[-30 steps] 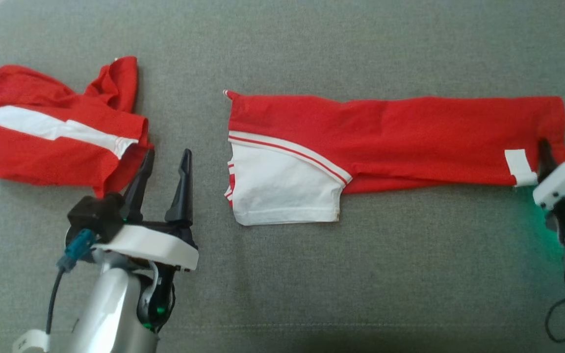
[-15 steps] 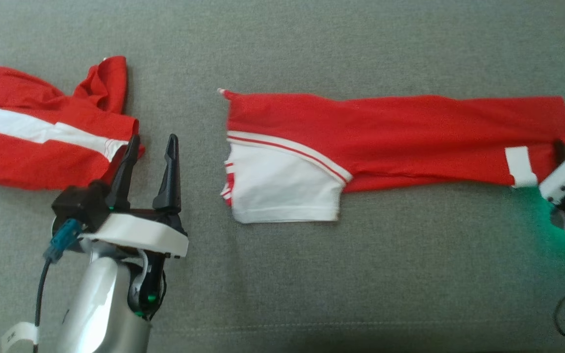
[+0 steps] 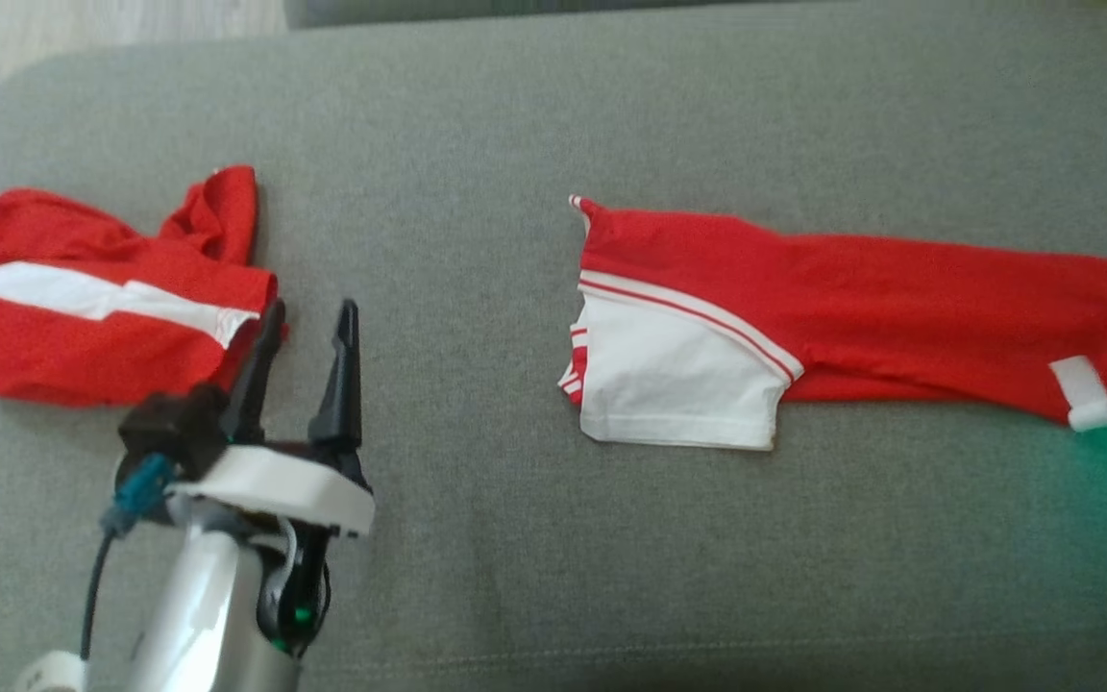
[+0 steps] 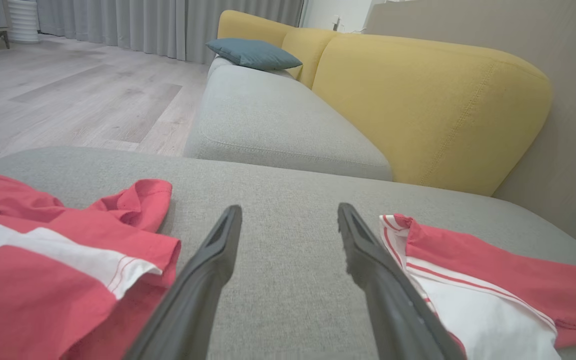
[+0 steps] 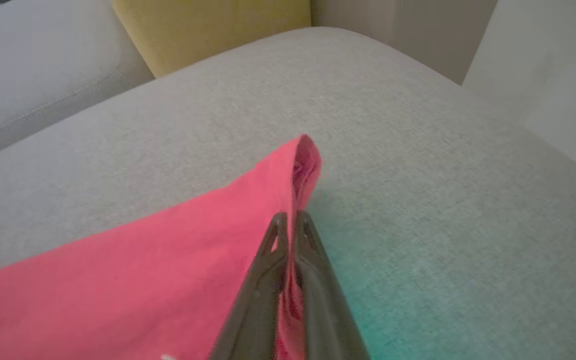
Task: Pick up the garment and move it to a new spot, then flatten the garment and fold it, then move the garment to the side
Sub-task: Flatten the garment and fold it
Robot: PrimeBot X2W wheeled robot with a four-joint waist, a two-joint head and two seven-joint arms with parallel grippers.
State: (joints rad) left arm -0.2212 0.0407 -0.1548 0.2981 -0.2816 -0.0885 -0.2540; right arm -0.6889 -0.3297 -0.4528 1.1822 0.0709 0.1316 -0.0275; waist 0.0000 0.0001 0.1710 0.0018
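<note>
garment stretched along grey cushion | right pincer clamped on its edge | left pincer wide apart, empty

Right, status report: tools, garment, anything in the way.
Left tool open, holding nothing. Right tool shut on folded garment, at its right end. Crumpled red garment on cushion beside left tool, apart from folded one.

Red garment runs off the head view's right edge — the end farthest from its white sleeve swallowed between fingers of the right gripper.
</note>
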